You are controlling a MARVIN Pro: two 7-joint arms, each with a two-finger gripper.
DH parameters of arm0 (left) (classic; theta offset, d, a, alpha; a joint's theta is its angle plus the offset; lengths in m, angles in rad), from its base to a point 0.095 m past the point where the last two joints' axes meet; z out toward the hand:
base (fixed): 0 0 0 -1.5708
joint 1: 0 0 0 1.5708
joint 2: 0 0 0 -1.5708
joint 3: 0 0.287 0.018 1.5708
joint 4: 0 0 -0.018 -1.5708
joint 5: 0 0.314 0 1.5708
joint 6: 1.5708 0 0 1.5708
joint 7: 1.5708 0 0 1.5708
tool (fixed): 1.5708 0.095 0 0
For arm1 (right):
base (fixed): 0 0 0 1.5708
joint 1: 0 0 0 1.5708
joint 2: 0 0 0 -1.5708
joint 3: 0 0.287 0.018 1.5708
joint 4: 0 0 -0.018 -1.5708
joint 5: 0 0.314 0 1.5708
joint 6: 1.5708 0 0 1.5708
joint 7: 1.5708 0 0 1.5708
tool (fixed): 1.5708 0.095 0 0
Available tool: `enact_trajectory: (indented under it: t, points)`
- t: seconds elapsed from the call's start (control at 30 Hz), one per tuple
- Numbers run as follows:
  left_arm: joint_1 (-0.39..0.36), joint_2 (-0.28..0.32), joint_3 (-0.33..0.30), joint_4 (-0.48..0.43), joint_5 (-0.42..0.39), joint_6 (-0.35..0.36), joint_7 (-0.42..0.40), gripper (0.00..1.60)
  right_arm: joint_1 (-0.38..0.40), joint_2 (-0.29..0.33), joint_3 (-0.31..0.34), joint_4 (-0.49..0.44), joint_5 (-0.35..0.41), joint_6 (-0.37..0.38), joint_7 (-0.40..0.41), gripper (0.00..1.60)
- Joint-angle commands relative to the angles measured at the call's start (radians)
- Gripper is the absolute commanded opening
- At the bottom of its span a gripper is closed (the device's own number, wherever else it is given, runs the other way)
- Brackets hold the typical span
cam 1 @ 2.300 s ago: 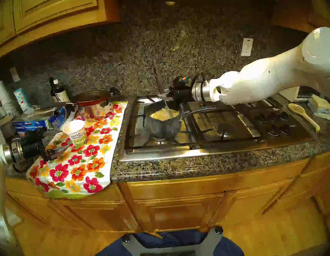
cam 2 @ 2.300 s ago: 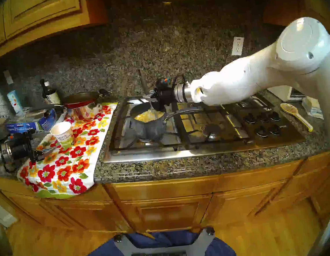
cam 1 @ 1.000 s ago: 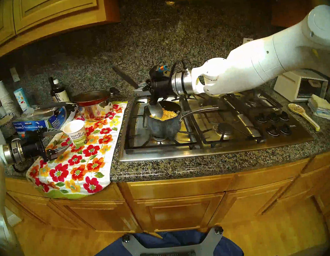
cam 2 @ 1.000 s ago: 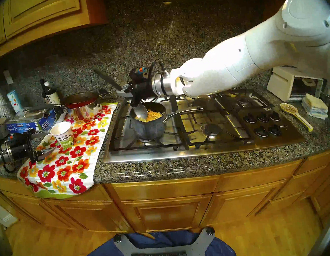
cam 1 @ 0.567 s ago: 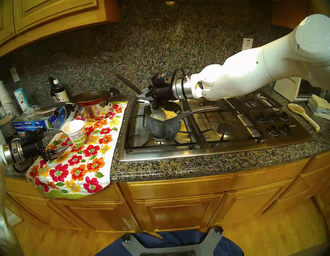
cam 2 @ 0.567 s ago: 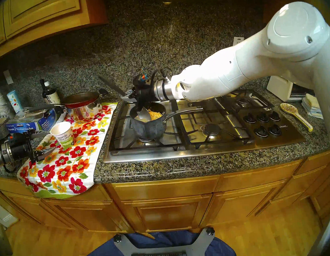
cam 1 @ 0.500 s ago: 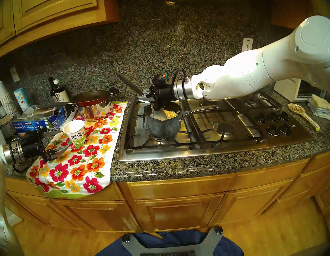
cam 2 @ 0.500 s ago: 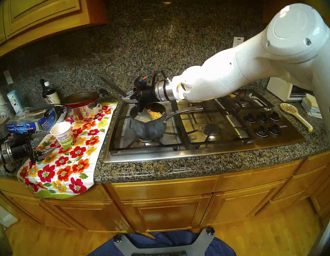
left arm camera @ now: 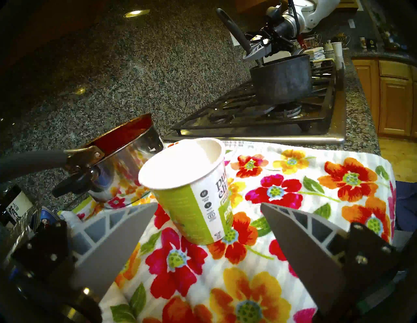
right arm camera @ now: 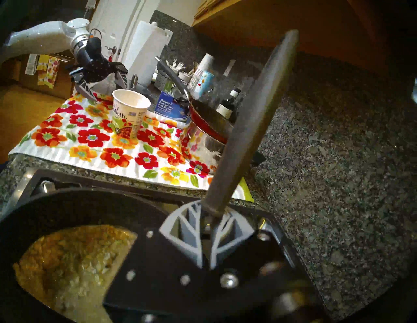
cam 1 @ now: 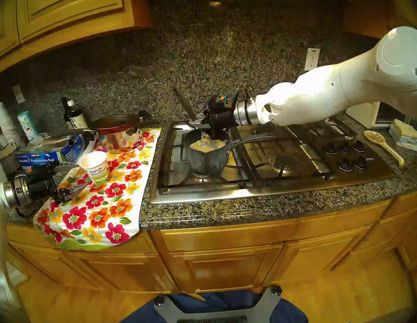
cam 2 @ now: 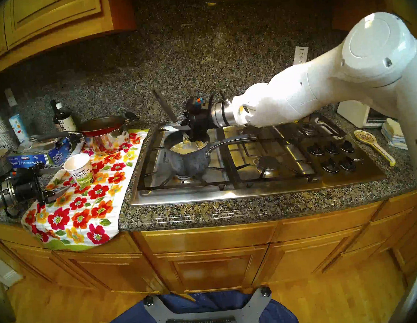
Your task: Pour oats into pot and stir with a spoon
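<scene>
The dark grey pot [cam 1: 207, 158] [cam 2: 188, 163] stands on the front left burner with pale oats [cam 1: 207, 144] [right arm camera: 67, 254] inside. My right gripper [cam 1: 197, 121] [right arm camera: 206, 214] hovers over the pot's back rim, shut on the spoon [cam 1: 183, 104] [right arm camera: 255, 126]. Its black handle leans up and left, and its bowl dips into the oats, blurred. The white oats cup [cam 1: 96, 169] [left arm camera: 187, 180] stands upright on the floral towel [cam 1: 97, 206]. My left gripper [cam 1: 78, 176] [left arm camera: 208, 205] is open just left of the cup, fingers either side of it, not touching.
A red frying pan [cam 1: 116, 123] rests on a shiny steel pot [cam 1: 120, 138] behind the cup. A foil box [cam 1: 42, 158], bottle [cam 1: 73, 117] and stacked cups [cam 1: 5, 121] crowd the back left. A yellow ceramic spoon piece [cam 1: 382, 144] lies right of the stove knobs [cam 1: 346, 154].
My right gripper has moved right. The spoon's handle now stands steeper and its bowl, earlier raised over the pot's left side, is down in the oats. The left arm stayed put.
</scene>
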Motion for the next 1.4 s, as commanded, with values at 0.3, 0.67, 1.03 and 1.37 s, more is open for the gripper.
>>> enact_trajectory:
  t: [0.3, 0.67, 1.03, 1.37]
  points:
    - [-0.023, 0.017, -0.011, -0.014, -0.021, 0.000, 0.002, 1.60, 0.100, 0.101, -0.056, -0.075, -0.012, -0.035, 0.013, 0.00]
    - [-0.023, 0.017, -0.011, -0.014, -0.021, 0.000, 0.002, 1.60, 0.140, 0.120, 0.011, -0.211, 0.100, 0.006, -0.004, 0.00]
    - [-0.022, 0.017, -0.011, -0.015, -0.020, 0.000, 0.002, 1.60, 0.136, 0.087, 0.029, -0.174, 0.112, 0.028, -0.053, 0.00]
    - [-0.022, 0.017, -0.011, -0.015, -0.020, 0.000, 0.002, 1.60, 0.143, 0.083, 0.017, -0.136, 0.098, 0.026, -0.052, 0.00]
